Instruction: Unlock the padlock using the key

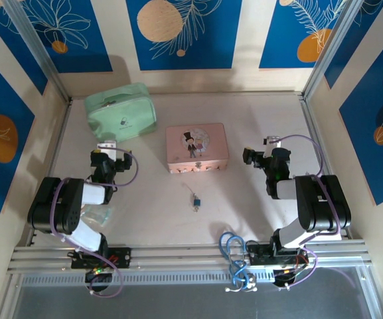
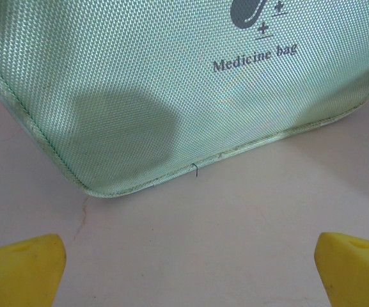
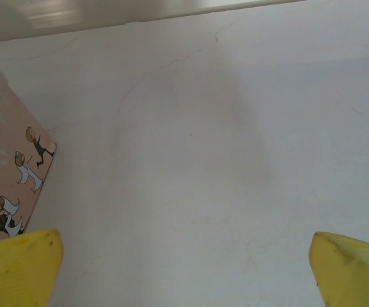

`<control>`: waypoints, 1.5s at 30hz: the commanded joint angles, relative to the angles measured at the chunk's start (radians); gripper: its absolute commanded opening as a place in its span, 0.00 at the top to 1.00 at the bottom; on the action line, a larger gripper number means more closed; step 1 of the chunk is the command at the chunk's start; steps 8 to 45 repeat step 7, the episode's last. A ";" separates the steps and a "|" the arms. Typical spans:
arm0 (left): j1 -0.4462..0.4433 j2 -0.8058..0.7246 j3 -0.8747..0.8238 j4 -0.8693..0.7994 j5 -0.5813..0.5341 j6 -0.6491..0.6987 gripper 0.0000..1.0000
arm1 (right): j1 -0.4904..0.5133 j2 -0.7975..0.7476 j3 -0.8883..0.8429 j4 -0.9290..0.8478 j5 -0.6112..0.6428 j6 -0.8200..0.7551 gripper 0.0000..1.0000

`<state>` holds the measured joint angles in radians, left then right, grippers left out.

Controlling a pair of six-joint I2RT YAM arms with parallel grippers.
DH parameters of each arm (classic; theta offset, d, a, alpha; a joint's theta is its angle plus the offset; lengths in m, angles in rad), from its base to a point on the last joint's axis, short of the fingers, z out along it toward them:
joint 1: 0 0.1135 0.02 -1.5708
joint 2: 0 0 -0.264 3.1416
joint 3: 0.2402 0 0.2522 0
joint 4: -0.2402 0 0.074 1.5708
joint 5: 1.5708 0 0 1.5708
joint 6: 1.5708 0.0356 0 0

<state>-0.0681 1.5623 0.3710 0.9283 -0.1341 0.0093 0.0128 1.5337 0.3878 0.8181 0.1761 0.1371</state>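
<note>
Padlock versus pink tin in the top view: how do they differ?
Size: the padlock is tiny; the pink tin is far larger. Look: the padlock has a blue body with thin silvery parts; the pink tin is a box with a cartoon couple on its lid. Place: the padlock lies toward the near edge, the pink tin farther back, with a gap between them. Both rest on the table, around its middle.

A mint-green bag (image 1: pixel 121 110) printed "Medicine bag" lies at the far left of the pale surface (image 1: pixel 158 212). A pink picture tin (image 1: pixel 196 148) sits nearer the middle, apart from it.
</note>
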 commanded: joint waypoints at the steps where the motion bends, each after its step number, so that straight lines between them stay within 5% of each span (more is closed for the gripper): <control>1: 0.001 0.005 -0.003 0.028 0.016 0.014 0.00 | -0.017 -0.007 0.040 -0.027 -0.060 -0.014 0.01; 45: 0.001 0.003 -0.006 0.032 0.017 0.012 0.01 | -0.006 -0.015 0.022 -0.002 -0.044 -0.025 0.01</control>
